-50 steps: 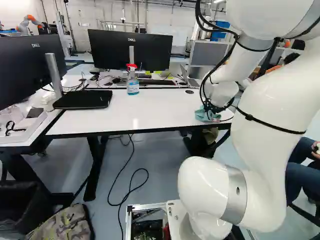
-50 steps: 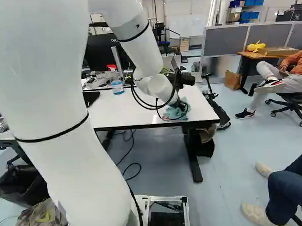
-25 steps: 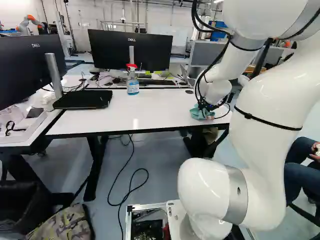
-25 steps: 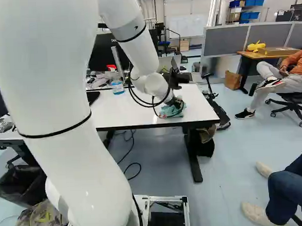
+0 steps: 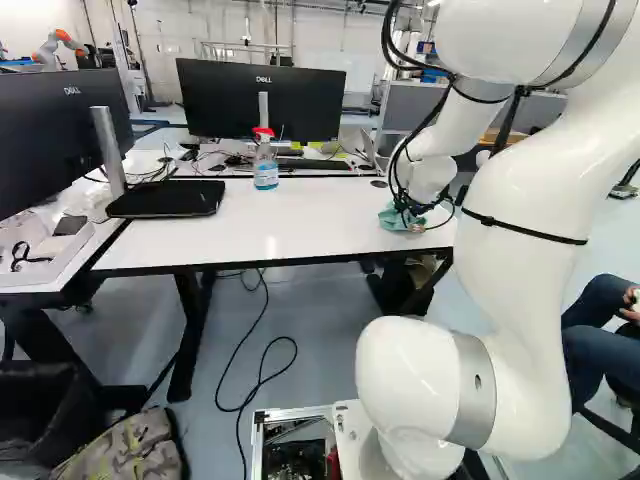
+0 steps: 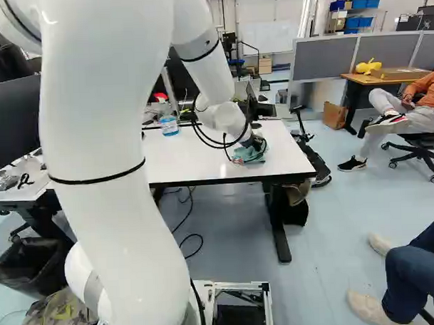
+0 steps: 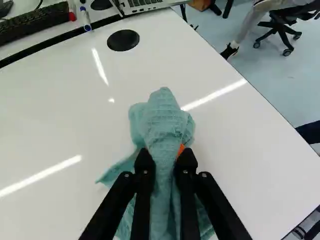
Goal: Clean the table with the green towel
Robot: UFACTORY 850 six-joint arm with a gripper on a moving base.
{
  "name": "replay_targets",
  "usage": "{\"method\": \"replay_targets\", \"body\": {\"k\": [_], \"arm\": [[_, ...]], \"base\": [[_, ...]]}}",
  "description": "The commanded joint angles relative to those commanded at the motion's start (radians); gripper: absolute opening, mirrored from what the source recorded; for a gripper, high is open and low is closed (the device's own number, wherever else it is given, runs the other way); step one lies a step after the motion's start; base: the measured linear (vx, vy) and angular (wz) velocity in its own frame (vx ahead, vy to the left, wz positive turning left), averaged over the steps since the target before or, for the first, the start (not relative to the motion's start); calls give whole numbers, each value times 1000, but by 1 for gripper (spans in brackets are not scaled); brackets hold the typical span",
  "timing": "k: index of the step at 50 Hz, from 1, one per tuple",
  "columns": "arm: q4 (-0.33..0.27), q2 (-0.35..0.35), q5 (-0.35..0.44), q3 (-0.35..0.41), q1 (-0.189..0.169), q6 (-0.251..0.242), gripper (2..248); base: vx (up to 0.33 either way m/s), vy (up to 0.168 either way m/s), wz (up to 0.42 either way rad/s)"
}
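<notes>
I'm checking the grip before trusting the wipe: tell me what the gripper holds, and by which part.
The gripper holds the green towel by a bunched fold between its fingers; loose cloth spreads beneath and ahead.

On the tabletop (image 5: 310, 225), the towel (image 7: 162, 120) lies between the fingers of the hand (image 6: 258, 144), near the right end in the left base view, with the spray bottle (image 5: 266, 173) to its left, near the far edge. Beyond the bottle are a keyboard (image 5: 315, 164) and 1 monitor (image 5: 225, 100), while a 2nd monitor (image 5: 50, 140) stands at the left. In the wrist view, a disc (image 7: 123, 40) lies ahead of the towel, with a laptop (image 7: 145, 6) past it.
</notes>
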Motion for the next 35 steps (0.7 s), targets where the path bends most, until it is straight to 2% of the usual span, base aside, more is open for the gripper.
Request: {"method": "replay_targets", "body": {"k": [19, 35], "arm": [[0, -12, 0, -14, -60, 0, 57], [0, 43, 0, 51, -81, 0, 57]], "base": [[0, 0, 0], [0, 0, 0]]}}
